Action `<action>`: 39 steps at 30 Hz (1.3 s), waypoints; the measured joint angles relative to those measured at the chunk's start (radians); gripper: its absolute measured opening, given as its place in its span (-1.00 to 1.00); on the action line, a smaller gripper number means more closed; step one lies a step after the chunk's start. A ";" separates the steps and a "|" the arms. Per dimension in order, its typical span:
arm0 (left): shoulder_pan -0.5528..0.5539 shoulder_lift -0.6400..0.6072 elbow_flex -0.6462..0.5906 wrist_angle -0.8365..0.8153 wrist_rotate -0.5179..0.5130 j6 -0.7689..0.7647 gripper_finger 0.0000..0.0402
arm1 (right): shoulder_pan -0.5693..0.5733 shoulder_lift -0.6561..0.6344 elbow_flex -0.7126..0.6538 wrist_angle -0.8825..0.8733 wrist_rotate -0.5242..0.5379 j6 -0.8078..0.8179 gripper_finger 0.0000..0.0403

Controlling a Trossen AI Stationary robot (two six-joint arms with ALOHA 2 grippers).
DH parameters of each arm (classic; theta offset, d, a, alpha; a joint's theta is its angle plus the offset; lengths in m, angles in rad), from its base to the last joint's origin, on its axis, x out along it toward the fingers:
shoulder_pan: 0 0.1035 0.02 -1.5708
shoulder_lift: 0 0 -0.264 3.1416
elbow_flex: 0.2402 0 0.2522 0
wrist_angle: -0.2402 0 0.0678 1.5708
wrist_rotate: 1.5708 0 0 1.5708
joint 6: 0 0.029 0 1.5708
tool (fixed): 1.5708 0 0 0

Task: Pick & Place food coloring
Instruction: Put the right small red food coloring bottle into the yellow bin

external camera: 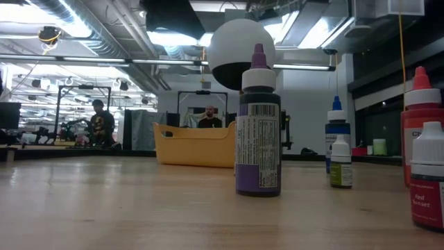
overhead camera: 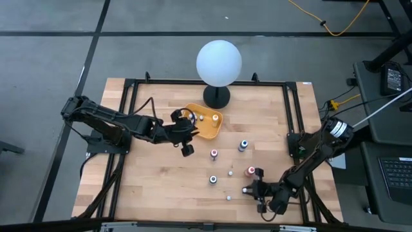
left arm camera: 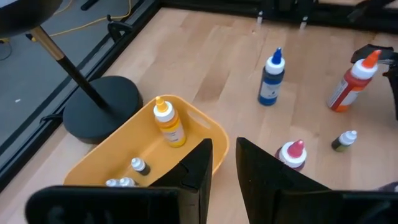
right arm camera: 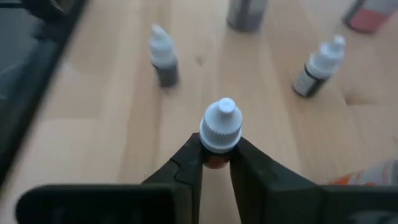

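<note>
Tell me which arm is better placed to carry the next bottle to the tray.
Right. Its pincer is closed around a small white-capped bottle near the table's front edge. The left pincer holds nothing and hovers beside the yellow tray, so it probably just waits.

Two dark jointed arms, black claws

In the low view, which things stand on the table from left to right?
Yellow tray → purple-capped bottle → blue-capped bottle with a small white-capped bottle just in front of it → red-capped bottle → white-capped bottle at the right edge.
</note>
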 joint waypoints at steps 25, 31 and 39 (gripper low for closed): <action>0.018 0.000 0.001 0.069 0.253 -0.102 -0.57 | -0.276 -0.529 0.290 -0.809 -0.263 -0.360 -0.65; 0.085 0.001 0.071 0.064 0.328 0.062 -0.41 | -0.501 -0.528 0.380 -0.803 -0.368 -0.535 -0.65; 0.180 0.030 0.192 0.029 0.413 0.294 -0.17 | -0.742 -0.510 0.381 -0.774 -0.493 -0.617 -0.65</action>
